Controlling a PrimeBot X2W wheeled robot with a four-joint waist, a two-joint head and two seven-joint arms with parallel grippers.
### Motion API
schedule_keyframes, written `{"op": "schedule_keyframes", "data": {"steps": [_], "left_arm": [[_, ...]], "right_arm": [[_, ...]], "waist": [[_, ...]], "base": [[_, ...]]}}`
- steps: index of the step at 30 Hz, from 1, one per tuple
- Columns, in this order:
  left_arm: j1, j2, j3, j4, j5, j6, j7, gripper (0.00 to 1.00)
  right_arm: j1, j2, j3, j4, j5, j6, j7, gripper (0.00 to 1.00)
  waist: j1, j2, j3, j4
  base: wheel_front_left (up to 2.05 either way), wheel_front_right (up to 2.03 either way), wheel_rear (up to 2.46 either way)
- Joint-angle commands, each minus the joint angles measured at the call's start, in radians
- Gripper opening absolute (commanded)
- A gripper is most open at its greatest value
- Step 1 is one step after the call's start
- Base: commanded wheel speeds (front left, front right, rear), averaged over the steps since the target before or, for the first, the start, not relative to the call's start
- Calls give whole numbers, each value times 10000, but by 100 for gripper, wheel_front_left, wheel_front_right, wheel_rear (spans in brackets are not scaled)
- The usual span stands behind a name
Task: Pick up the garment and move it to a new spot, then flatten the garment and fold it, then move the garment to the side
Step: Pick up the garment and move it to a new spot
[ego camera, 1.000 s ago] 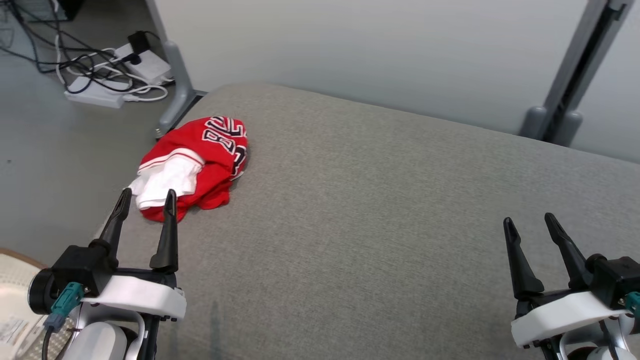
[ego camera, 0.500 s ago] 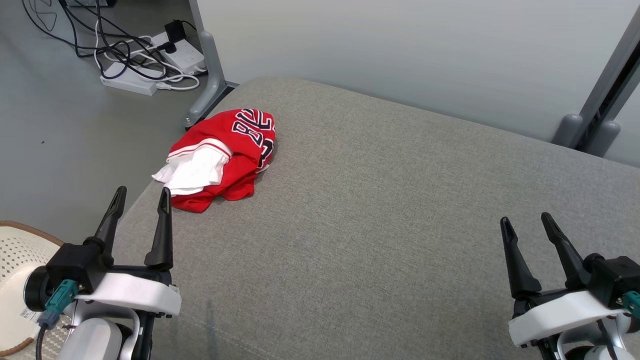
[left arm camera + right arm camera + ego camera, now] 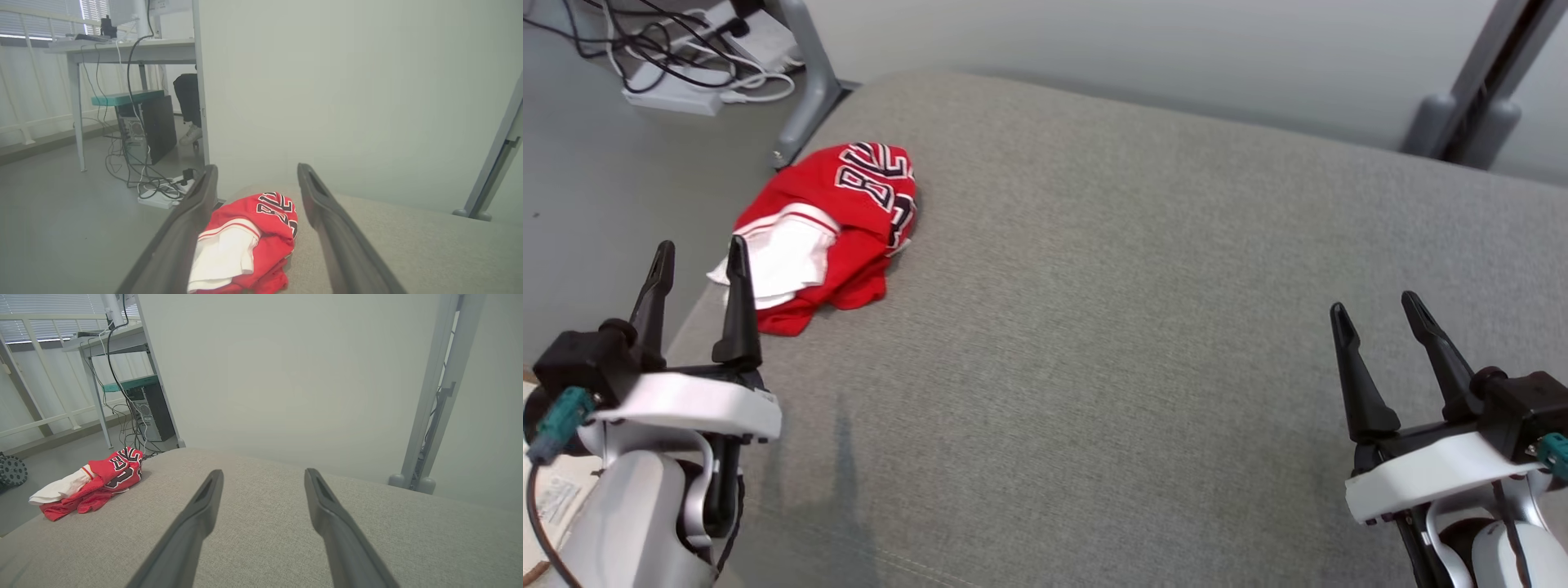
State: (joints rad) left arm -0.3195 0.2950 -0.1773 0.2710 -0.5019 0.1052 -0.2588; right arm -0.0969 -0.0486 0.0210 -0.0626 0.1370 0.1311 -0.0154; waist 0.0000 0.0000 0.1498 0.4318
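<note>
A: What is differing from half a second ago?

B: The whole head view is sitting differently, so the camera is the thing moving, not the goods. The garment [image 3: 849, 196] is keeping the same heap shape at the same spot on the bench [image 3: 1094, 327]. One change I am logging: the inner finger of the left claw [image 3: 703, 242] is now overlapping the heap's white fold in the head view, where before only its tip was overlapping the fold's lower edge. I cannot tell whether it is touching.

A: Claw states?

B: The left claw is hanging at the bench's near left edge, fingers apart, holding nothing. The right claw [image 3: 1372, 300] is hovering over the bench's near right part, fingers also apart and holding nothing.

A: Where is the garment lying?

B: Toward the bench's far left corner, close along its left edge, well apart from the right claw.

A: How is it looking?

B: Crumpled, not flat. It is showing as a red jersey bunched into a mound, with black lettering outlined in white running across the top. A white layer with thin red stripes at its hem is spilling out toward the bench's left edge, and red folds are bunching under it.
</note>
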Motion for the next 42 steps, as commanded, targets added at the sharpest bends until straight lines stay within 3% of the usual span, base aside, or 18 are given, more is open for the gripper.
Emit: {"op": "schedule_keyframes", "data": {"steps": [1,11,22,23,25,26,34,42], "left_arm": [[-244,16,63,197,-118,-94,8,100],[-2500,176,39,4929,-1025,-1600,917,100],[-4510,385,128,8379,-1509,-2196,802,100],[-4590,415,121,8516,-1521,-2240,736,97],[-4692,412,87,8703,-1569,-2275,528,16],[-4737,441,88,8760,-1582,-2286,406,0],[-4525,548,176,8404,-1440,-2366,-63,0],[-2925,466,1178,5196,-451,-1695,-57,0]], "right_arm": [[-118,-47,7,-67,-80,-5,51,100],[-778,-53,246,-279,-387,-5,225,100],[-1391,-215,525,-292,-466,-7,233,100],[-1410,-210,516,-265,-468,-5,219,100],[-1417,-204,496,-238,-471,-5,181,100],[-1409,-198,474,-217,-471,-5,159,100],[-1330,-140,310,-27,-377,-5,-7,100],[-1004,-77,158,277,-282,-5,-305,100]], "waist": [[0,0,485,-431],[0,0,2105,-1422],[0,0,3093,-1974],[0,0,3115,-1999],[0,0,3124,-2022],[0,0,3117,-2029],[0,0,2799,-2006],[0,0,1808,-1965]], "base": [[0,0,0],[0,0,0],[0,0,0],[0,0,0],[0,0,0],[0,0,0],[0,0,0],[0,0,0]]}}
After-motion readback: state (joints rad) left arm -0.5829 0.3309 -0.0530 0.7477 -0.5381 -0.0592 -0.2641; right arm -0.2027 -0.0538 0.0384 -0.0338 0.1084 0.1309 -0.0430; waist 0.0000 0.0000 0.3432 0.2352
